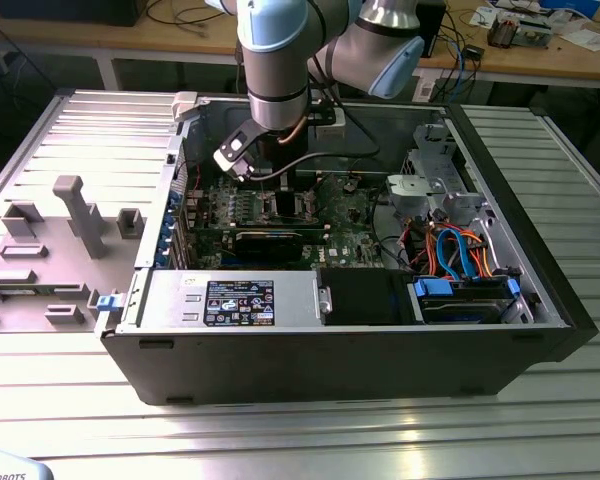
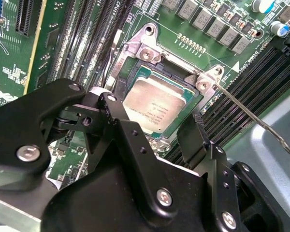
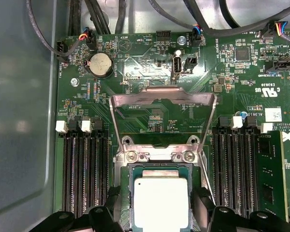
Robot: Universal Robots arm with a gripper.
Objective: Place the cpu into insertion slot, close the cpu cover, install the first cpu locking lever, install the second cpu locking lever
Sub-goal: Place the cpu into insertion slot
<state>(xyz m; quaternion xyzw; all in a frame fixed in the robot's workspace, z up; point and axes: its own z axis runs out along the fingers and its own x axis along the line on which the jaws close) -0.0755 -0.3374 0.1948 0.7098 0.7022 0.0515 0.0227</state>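
The cpu (image 3: 160, 203) lies flat in the insertion slot (image 3: 160, 167), its dull silver top facing up and the socket's metal rim showing around it. The cpu cover (image 3: 163, 98) is not closed: its silvery frame stands tilted up from the hinge screws at the socket's far edge, with the green circuit board (image 3: 241, 82) visible through its square window. A thin metal locking lever (image 2: 253, 118) juts away from one socket corner, unlatched and raised over the memory slots (image 3: 84, 169).

The gripper (image 2: 147, 118) hangs low over the socket. Its black jaws are spread wide, one on each side of the cpu, holding nothing and clear of the chip's edges. A round coin battery (image 3: 100, 64) sits on the board beyond the cover.

In the exterior view the arm (image 1: 275, 60) reaches down from the upper middle of the frame into the open computer case (image 1: 330, 360), which rests on a ribbed metal table (image 1: 570, 180).
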